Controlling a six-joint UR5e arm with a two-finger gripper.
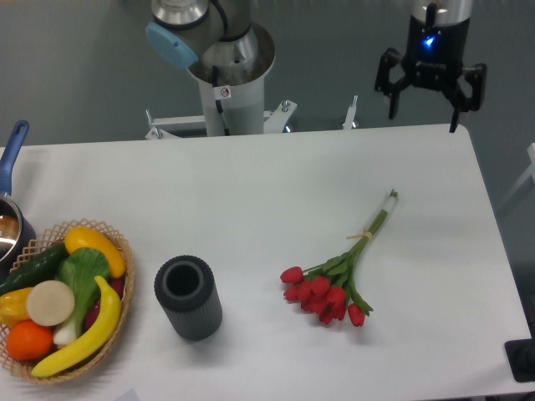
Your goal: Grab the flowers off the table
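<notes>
Well, the bunch of red tulips with green stems and leaves (338,284) lies flat on the big white rectangular tabletop with rounded corners (276,192), right of the middle. Its blooms point toward the near edge and its stems run up and away to the right, bound by a pale band partway along. Nothing touches the flowers; bare white surface surrounds them on every side.

To their left, well apart, stands a dark grey ribbed cylinder, a cup or vase with an open top (188,297). Farther left, at the near corner, sits a woven wicker basket (117,242) heaped with smooth, glossy fruit and vegetables: a yellow banana, an orange, a cucumber, something leafy and green. A metal pot with a blue handle (10,200) pokes in at the left edge, behind the basket.

The black two-finger gripper (425,107) hangs beyond the far right corner of the table, high above and well away from the flowers, its fingers spread apart and gripping nothing. The arm's pale grey base column (226,92) rises behind the far edge.
</notes>
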